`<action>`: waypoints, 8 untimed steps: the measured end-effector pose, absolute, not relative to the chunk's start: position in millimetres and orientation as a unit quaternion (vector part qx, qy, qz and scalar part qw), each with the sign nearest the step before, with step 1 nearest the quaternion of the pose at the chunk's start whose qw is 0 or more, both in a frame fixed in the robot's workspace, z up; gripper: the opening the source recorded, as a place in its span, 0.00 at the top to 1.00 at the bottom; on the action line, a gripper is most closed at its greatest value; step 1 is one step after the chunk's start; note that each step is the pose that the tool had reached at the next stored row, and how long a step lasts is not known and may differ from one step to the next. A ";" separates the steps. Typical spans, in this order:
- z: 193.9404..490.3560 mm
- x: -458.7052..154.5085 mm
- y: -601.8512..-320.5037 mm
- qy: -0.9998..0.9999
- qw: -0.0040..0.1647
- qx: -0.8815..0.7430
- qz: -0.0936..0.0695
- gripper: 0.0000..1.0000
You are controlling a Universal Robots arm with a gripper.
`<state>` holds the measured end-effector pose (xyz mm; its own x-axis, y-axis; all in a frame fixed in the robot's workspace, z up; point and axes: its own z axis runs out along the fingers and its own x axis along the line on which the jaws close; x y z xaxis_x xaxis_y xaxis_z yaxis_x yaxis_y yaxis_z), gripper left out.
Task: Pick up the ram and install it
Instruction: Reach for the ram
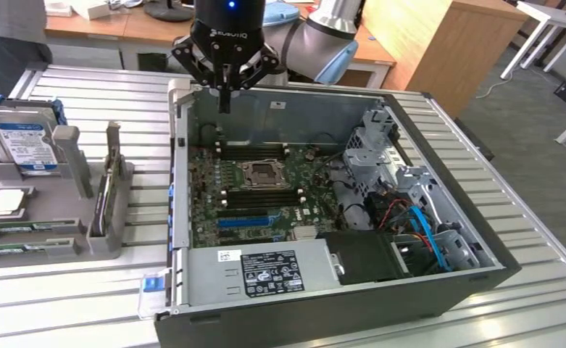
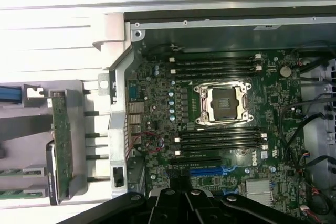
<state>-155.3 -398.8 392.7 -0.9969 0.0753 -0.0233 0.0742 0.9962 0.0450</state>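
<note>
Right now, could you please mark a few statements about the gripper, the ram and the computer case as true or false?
1. The gripper is shut and appears to hold nothing. True.
2. The case is open, exposing the motherboard. True.
3. A stick is seated in the memory slots. False: the slots look empty, and the ram lies in the grey holder outside the case.
4. The hard drive sits inside the case. False: it stands in the holder, at the exterior view's left.
</note>
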 end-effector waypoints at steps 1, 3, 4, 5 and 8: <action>392.7 -156.6 -398.8 0.999 0.012 0.037 0.022 0.90; 392.7 -159.1 -398.8 0.999 0.012 0.037 0.022 0.90; 392.7 -160.3 -398.8 0.999 0.012 0.037 0.022 0.90; 392.7 -161.4 -398.8 0.999 0.012 0.037 0.022 0.90; 392.6 -165.0 -398.8 0.999 0.012 0.037 0.022 0.90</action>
<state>-165.0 -398.8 392.6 -0.9969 0.0753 -0.0233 0.0742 0.9962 0.0451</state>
